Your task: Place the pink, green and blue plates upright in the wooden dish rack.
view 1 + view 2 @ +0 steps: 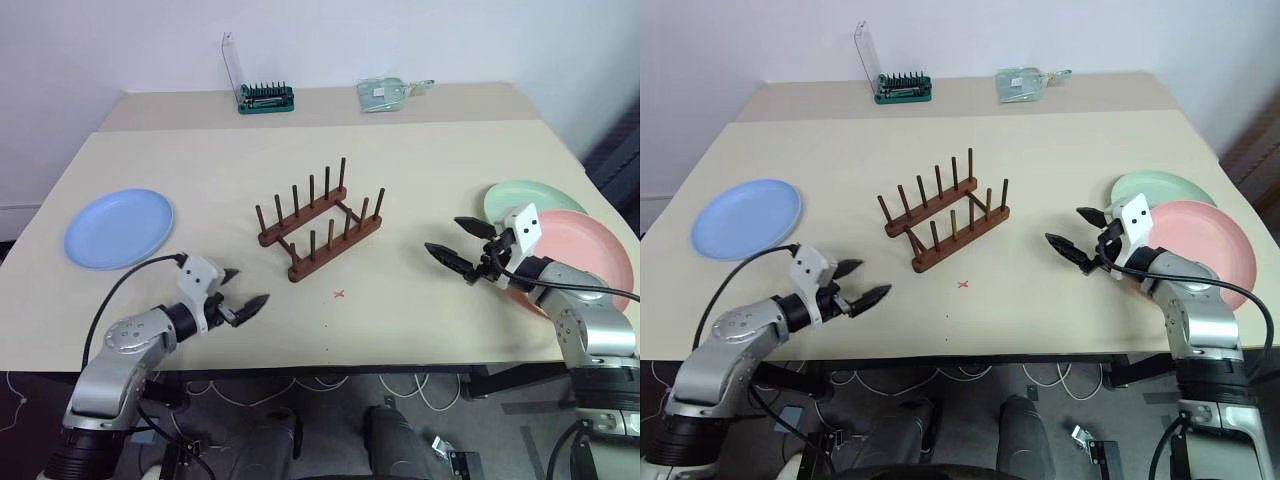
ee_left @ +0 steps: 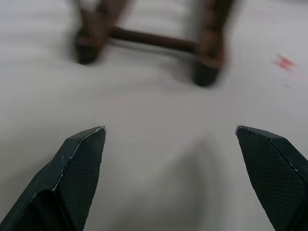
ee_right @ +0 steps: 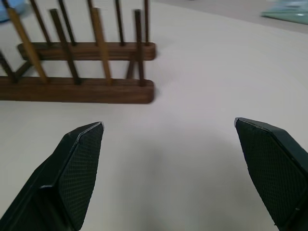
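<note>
Dark brown wooden dish rack [image 1: 320,229], smooth rails and thin pegs with a low satin sheen. Matt blue plate [image 1: 118,228], matt green plate [image 1: 520,199] and matt pink plate [image 1: 585,255], all plain and smooth. Pale beige desk [image 1: 200,160], smooth and dull. Black fingers [image 3: 72,168] of the right tool [image 1: 462,245], fine cross-hatched texture, hard plastic by the look.
</note>
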Available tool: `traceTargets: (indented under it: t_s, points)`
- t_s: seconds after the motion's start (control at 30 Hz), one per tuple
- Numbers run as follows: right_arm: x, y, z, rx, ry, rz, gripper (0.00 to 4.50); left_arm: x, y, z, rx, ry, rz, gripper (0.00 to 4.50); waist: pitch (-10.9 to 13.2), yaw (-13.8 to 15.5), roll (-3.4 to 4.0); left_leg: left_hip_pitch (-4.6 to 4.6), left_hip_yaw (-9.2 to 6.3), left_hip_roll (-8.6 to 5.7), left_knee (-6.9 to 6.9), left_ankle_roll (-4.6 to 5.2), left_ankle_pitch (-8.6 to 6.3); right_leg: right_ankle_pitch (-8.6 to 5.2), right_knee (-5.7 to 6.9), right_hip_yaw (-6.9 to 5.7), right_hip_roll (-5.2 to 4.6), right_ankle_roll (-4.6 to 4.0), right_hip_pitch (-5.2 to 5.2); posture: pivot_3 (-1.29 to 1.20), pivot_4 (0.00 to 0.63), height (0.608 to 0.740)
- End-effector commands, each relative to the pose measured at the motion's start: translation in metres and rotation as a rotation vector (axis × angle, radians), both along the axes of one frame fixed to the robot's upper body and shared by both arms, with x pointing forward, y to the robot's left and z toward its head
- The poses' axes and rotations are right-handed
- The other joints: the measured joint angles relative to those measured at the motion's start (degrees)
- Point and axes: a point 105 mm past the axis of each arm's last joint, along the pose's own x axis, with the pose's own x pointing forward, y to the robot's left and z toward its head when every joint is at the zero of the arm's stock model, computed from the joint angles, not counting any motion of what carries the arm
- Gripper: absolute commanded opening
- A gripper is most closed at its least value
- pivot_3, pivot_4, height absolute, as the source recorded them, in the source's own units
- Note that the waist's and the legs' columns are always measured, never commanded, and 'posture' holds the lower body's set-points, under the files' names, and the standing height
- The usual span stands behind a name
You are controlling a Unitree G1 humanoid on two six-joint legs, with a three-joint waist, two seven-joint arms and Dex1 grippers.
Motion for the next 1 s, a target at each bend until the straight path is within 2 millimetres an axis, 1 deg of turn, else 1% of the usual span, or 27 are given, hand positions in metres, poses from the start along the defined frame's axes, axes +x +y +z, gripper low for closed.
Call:
traceTargets:
  t_s: [0.03,0.13,0.27,0.4,0.43,0.5,0.53,0.6,0.63,0.7,0.8,0.87,0.93,1.0]
  points:
    - [-0.007,0.007,0.015,0.002,-0.052,0.012,4.44,0.006,-0.015,-0.003,0.053,-0.015,-0.072,4.44,0.0,0.2,0.0,-0.01,-0.02,-0.01,0.01,0.0,0.0,0.0,0.0,-0.01,0.01,0.0,0.01,0.0,0.15,0.74]
    - [-0.015,0.005,0.014,0.013,-0.056,-0.012,4.44,0.016,-0.028,-0.016,0.082,0.014,-0.132,4.44,-0.05,0.47,0.06,0.0,-0.02,-0.03,0.02,0.0,0.0,0.0,0.0,-0.01,0.0,0.0,0.03,0.0,0.15,0.74]
    - [-0.022,0.003,0.012,0.018,-0.051,-0.032,4.44,0.027,-0.04,-0.024,0.095,0.021,-0.181,4.44,-0.16,1.22,0.22,0.01,0.0,-0.05,0.04,0.0,0.0,0.0,-0.03,0.0,-0.01,0.01,0.05,0.0,0.15,0.74]
    - [-0.03,-0.002,0.009,0.023,-0.055,-0.076,4.44,0.038,-0.062,-0.032,0.119,0.012,-0.257,4.44,-0.24,1.86,0.35,0.05,-0.04,-0.08,0.1,0.0,0.0,-0.01,-0.05,-0.02,-0.02,0.02,0.18,0.0,0.15,0.74]
    - [-0.032,-0.001,0.007,0.026,-0.054,-0.079,4.48,0.046,-0.065,-0.033,0.118,0.004,-0.228,4.21,-0.24,2.0,0.35,0.07,-0.04,-0.1,0.13,0.01,0.0,-0.01,-0.06,-0.02,-0.03,0.03,0.21,0.0,0.15,0.74]
    - [-0.035,0.001,0.006,0.03,-0.053,-0.081,4.5,0.055,-0.067,-0.034,0.116,-0.005,-0.189,3.6,-0.28,2.3,0.35,0.07,-0.03,-0.11,0.19,0.03,-0.01,-0.01,-0.08,-0.01,-0.03,0.03,0.25,0.0,0.15,0.74]
    - [-0.036,0.002,0.005,0.029,-0.053,-0.081,4.5,0.055,-0.07,-0.036,0.116,0.001,-0.196,3.17,-0.28,2.27,0.35,0.08,-0.03,-0.11,0.21,0.04,-0.02,-0.01,-0.08,-0.01,-0.03,0.04,0.27,0.0,0.15,0.74]
    - [-0.038,0.006,0.005,0.031,-0.056,-0.082,4.5,0.047,-0.081,-0.04,0.101,0.011,-0.257,2.15,-0.32,2.22,0.36,0.08,-0.03,-0.11,0.22,0.05,-0.03,-0.01,-0.07,-0.01,-0.02,0.05,0.26,0.0,0.15,0.74]
    - [-0.038,0.008,0.005,0.032,-0.059,-0.083,4.5,0.044,-0.085,-0.041,0.099,0.01,-0.271,1.73,-0.33,2.14,0.38,0.09,-0.03,-0.11,0.22,0.06,-0.03,-0.02,-0.07,-0.01,-0.02,0.06,0.26,0.0,0.15,0.74]
    - [-0.039,0.011,0.006,0.034,-0.064,-0.085,4.5,0.041,-0.084,-0.042,0.104,0.004,-0.276,0.8,-0.35,2.09,0.4,0.09,-0.01,-0.1,0.22,0.08,-0.05,-0.02,-0.07,-0.01,-0.03,0.07,0.26,0.0,0.15,0.74]
    - [-0.04,0.016,0.006,0.034,-0.062,-0.081,4.5,0.04,-0.081,-0.043,0.133,-0.012,-0.293,0.79,-0.38,1.97,0.41,0.09,-0.02,-0.1,0.21,0.09,-0.05,-0.03,-0.07,-0.01,-0.02,0.07,0.25,0.0,0.15,0.74]
    - [-0.041,0.017,0.006,0.035,-0.053,-0.073,4.5,0.04,-0.083,-0.039,0.138,-0.028,-0.32,0.79,-0.38,1.83,0.4,0.09,-0.02,-0.1,0.21,0.1,-0.06,-0.03,-0.07,-0.01,-0.02,0.08,0.25,0.0,0.15,0.74]
    - [-0.043,0.021,0.002,0.023,-0.022,-0.052,4.5,0.039,-0.088,-0.03,0.125,-0.052,-0.393,0.79,-0.38,1.61,0.4,0.09,-0.02,-0.1,0.21,0.1,-0.06,-0.04,-0.07,-0.01,-0.02,0.09,0.26,0.0,0.15,0.74]
    - [-0.046,0.024,-0.003,0.01,0.006,-0.023,4.5,0.037,-0.094,-0.027,0.156,-0.069,-0.489,0.79,-0.38,1.44,0.39,0.08,-0.04,-0.11,0.21,0.1,-0.06,-0.04,-0.07,-0.03,-0.02,0.09,0.25,0.0,0.15,0.74]
